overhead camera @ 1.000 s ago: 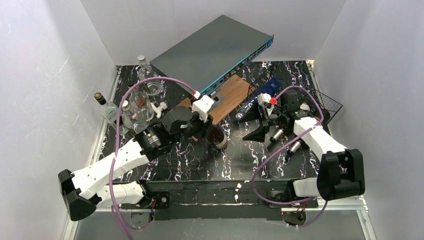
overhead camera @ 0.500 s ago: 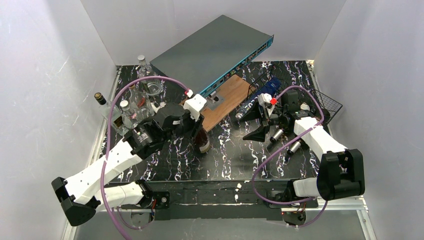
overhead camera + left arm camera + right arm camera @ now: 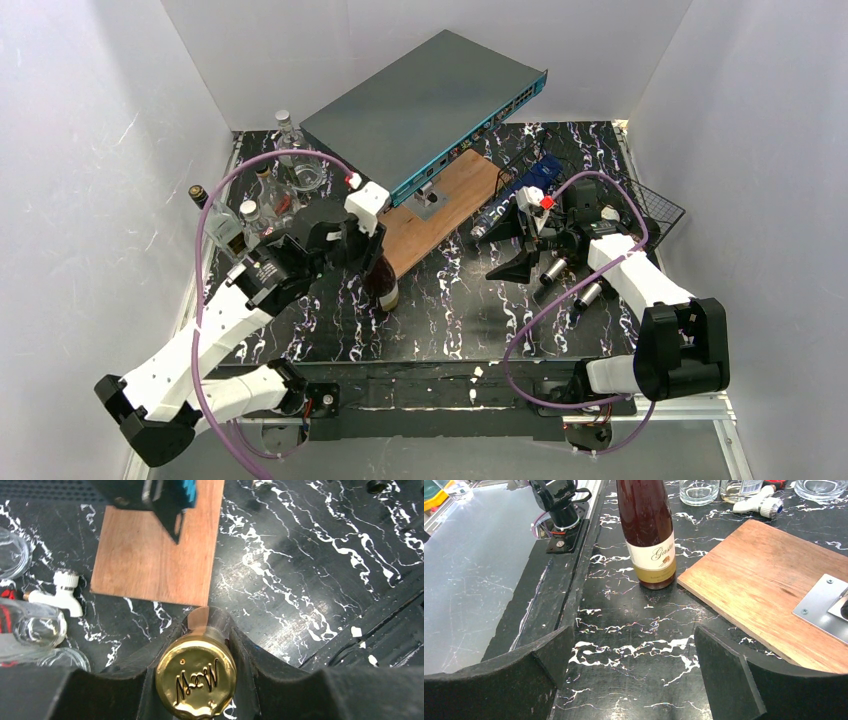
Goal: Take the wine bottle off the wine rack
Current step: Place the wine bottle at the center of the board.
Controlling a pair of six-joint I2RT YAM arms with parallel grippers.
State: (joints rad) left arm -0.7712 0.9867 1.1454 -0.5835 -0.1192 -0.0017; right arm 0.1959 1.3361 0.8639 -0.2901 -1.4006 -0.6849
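Clamping the wine bottle [image 3: 648, 535] by its top in my left pincer [image 3: 200, 645], upright just beside the wooden board [image 3: 769, 580]; my right pincer [image 3: 631, 640] gapes empty.

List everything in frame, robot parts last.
wine bottle: one, dark red, gold cap, upright beside the board
wine rack: one, black wire, right rear
wooden board: one, brown, centre
network switch: one, grey, teal front, tilted over the board's far end
glassware: several, clear, left rear
tap: one, white, by the glassware
table: one, black marble
left pincer: black, shut on the wine bottle's neck
right pincer: black, open, low, facing the bottle
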